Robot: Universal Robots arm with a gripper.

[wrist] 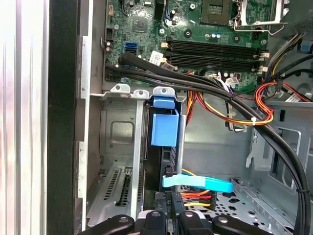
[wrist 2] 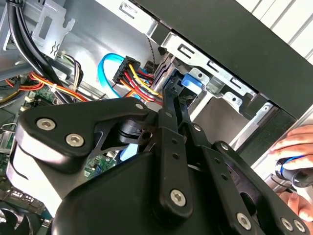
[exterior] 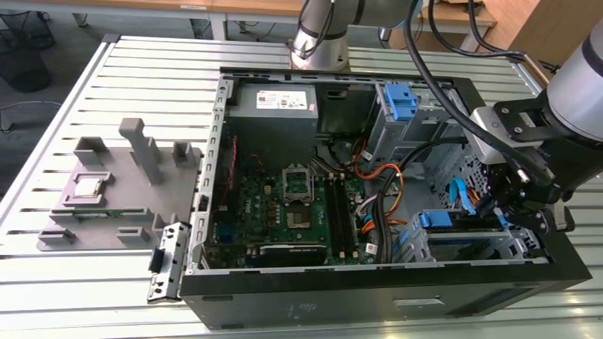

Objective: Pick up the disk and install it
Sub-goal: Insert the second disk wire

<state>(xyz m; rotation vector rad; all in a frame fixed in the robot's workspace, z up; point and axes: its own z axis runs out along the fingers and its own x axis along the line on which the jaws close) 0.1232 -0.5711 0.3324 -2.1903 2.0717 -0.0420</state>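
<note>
The disk (exterior: 450,224) stands on edge in the metal drive cage (exterior: 527,247) at the near corner of the open computer case, on the exterior view's right. Its blue carrier tab (wrist: 164,129) sticks up at the cage mouth. A blue flat cable (wrist: 195,183) and a bundle of coloured power wires (wrist 2: 134,78) run to its dark end. My gripper (exterior: 513,212) hovers just over the cage. In both wrist views its fingers lie close together, shut, with the tips (wrist 2: 172,95) against the disk's dark end beside the blue tab (wrist 2: 193,81).
A lone blue bracket (exterior: 400,102) sits in the far bay. Thick black cables (wrist: 234,103) and orange wires (exterior: 382,183) cross the case beside the motherboard (exterior: 282,212). A grey fixture with a chip (exterior: 90,187) lies at the exterior view's left. A person's hand (wrist 2: 298,147) rests outside the case.
</note>
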